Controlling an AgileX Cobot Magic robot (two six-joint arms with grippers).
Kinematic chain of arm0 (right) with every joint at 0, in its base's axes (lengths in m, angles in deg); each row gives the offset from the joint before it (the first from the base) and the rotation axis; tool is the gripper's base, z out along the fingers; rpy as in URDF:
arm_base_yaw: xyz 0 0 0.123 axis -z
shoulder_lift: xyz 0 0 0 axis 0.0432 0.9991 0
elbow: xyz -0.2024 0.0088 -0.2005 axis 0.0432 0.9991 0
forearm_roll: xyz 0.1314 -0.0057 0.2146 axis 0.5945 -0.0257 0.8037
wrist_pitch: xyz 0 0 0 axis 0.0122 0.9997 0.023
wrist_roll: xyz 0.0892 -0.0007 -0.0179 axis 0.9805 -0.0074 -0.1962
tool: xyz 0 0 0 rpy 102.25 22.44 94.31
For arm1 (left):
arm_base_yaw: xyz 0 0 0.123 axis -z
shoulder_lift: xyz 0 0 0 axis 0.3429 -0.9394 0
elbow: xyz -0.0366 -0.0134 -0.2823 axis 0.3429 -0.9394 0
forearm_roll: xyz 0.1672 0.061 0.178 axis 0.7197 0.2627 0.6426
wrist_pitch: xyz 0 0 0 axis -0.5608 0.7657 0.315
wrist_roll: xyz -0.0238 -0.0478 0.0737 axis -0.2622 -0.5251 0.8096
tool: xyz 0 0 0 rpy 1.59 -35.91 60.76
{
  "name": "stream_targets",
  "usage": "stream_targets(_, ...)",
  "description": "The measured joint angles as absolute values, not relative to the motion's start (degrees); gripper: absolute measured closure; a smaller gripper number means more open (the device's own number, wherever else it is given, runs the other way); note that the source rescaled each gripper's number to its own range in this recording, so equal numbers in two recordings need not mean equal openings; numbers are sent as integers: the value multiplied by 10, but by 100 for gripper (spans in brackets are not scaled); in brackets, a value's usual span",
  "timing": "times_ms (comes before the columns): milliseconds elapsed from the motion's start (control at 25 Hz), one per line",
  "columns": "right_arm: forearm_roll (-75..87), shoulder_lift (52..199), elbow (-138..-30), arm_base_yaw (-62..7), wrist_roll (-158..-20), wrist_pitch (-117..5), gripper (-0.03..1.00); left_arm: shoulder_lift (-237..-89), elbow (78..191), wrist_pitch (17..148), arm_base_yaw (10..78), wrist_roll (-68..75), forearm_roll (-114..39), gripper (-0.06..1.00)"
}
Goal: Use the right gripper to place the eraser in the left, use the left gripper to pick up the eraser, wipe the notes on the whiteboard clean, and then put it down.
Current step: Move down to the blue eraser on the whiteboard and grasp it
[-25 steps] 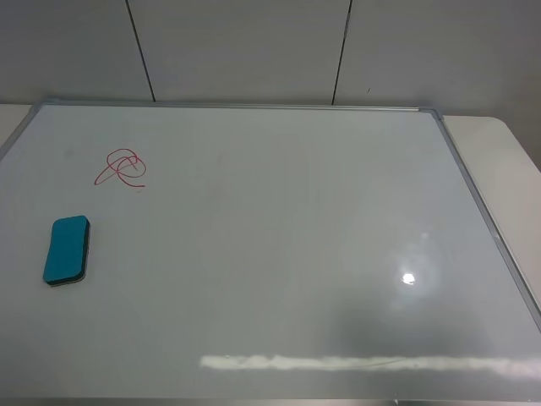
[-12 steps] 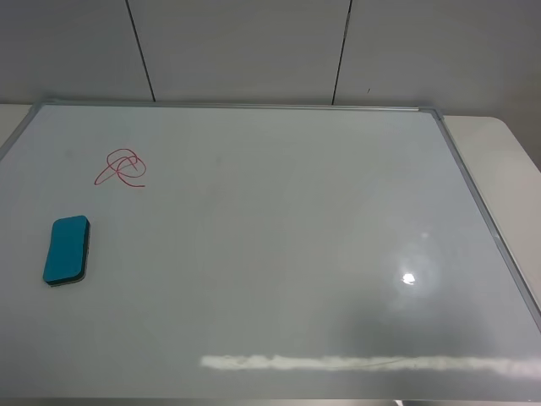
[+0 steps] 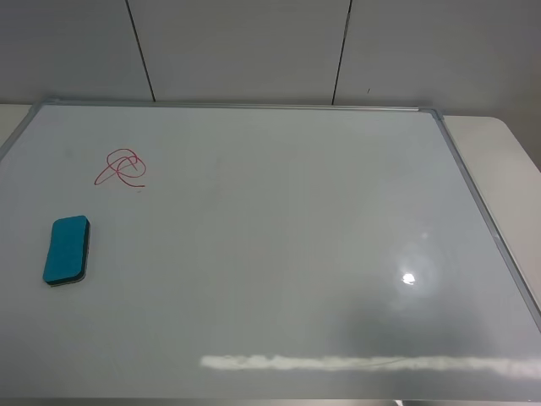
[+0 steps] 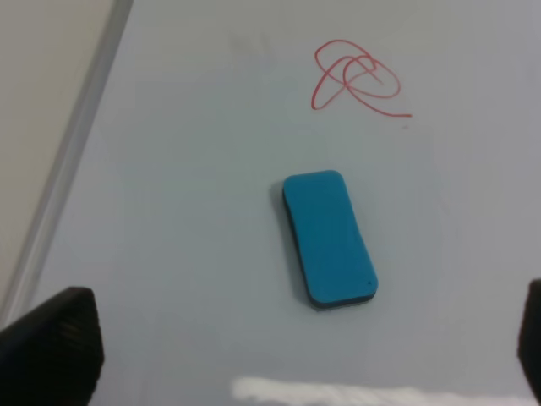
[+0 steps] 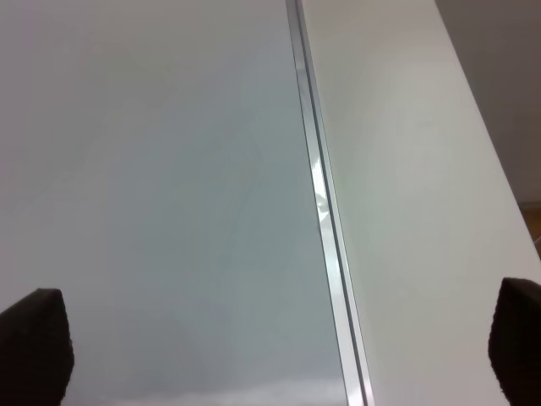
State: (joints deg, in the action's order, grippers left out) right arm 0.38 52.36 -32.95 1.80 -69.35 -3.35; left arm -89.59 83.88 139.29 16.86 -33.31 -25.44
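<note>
We see the eraser lying flat on the whiteboard, close to the board's left edge in the high view. It lies nearer the camera than the notes and clearly apart from them. It is a teal-blue block with rounded corners. A thin dark layer shows along its lower edge where it meets the board. In the left wrist view we can also make out a tiny dark speck near one corner of its top face. Its long side runs roughly from the front of the board to the back, with a slight tilt.

The notes are a red scribble of overlapping loops with one tail trailing off. The board is glossy white with a thin silver frame, and it rests on a pale table.

The left end effector is spread wide open above the board, with the eraser lying ahead of its dark fingertips. The right end effector is also wide open, over the board's right frame edge.
</note>
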Motion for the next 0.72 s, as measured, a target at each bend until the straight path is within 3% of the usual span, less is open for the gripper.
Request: stream_targets(720, 14, 524, -330, 18, -689, -37, -2, -896, 839, 1393, 169, -333, -254, -6)
